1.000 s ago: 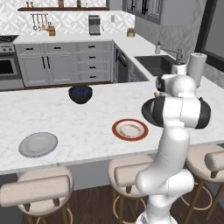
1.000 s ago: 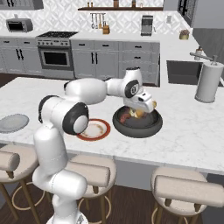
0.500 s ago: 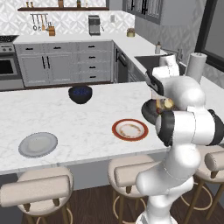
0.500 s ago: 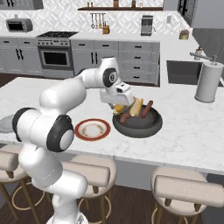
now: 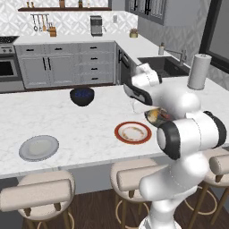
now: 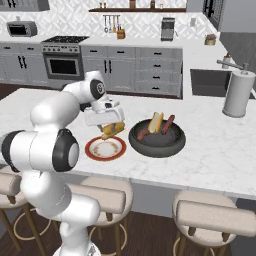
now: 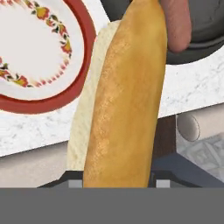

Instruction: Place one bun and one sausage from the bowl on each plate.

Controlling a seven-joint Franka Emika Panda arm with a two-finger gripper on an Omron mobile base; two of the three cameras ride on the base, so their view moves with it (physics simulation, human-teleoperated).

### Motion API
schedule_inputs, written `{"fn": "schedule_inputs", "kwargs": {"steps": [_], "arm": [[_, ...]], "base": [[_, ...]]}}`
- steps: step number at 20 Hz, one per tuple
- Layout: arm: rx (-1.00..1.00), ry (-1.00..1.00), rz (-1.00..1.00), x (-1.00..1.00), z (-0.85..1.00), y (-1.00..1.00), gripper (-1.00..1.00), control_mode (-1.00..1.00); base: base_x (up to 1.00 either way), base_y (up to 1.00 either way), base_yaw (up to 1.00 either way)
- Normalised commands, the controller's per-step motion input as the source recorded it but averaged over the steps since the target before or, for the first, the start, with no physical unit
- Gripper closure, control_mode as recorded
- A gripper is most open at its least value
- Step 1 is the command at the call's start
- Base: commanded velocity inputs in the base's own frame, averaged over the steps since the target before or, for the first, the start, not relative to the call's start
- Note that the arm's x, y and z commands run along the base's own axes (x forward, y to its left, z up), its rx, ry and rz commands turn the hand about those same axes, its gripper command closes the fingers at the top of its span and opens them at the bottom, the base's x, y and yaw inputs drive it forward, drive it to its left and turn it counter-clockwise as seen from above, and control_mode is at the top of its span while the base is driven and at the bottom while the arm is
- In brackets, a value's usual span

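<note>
The gripper (image 6: 112,131) has swung out of the dark grey bowl (image 6: 157,144), and it comes away with a bun (image 7: 124,94) clamped between its fingers! A moment back it was down among the food at the bowl's back right side; now it hangs between bowl and red-rimmed plate (image 6: 105,148), just over the plate's far right edge. That means the pick is done and the carry is under way.

In the hand view the jaws are drawn in on the bun, which runs long and tan straight up the picture, with a paler cut side on its left. The fingertips themselves are hidden behind it. From the left base view the bun shows as a small tan lump at the gripper (image 5: 154,116), right of the plate (image 5: 133,133).

Outward from there: the red-rimmed plate looks bare, cream centre showing. The bowl holds another bun (image 6: 156,121) and two sausages (image 6: 168,124), one beside it and one lower left. Far off to the left sits the plain grey plate (image 5: 39,148), bare too, and the small deep bowl of blue contents (image 5: 82,96) stands further back.

My read: one short move left and a release should land bun number one.
</note>
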Motion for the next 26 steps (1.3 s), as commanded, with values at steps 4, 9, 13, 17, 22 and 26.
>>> {"fn": "schedule_inputs", "kwargs": {"steps": [4, 9, 13, 17, 22, 26], "arm": [[0.00, 0.20, 0.11, 0.28, -0.61, 0.95, 1.00, -1.00], [0.10, 0.07, 0.07, 0.35, -0.66, 0.42, 1.00, -1.00], [0.22, -0.02, 0.05, 0.08, -0.54, 0.03, 1.00, -1.00], [0.23, -0.21, 0.05, 0.17, -0.44, 0.00, 1.00, -1.00], [0.13, -0.30, 0.03, 0.41, -0.34, 0.03, 1.00, -1.00], [0.07, -0.16, 0.00, 0.01, -0.49, 0.06, 1.00, -1.00]], "base": [[0.00, 0.00, 0.00], [0.00, 0.00, 0.00], [0.00, 0.00, 0.00], [0.00, 0.00, 0.00], [0.00, 0.00, 0.00], [0.00, 0.00, 0.00]]}}
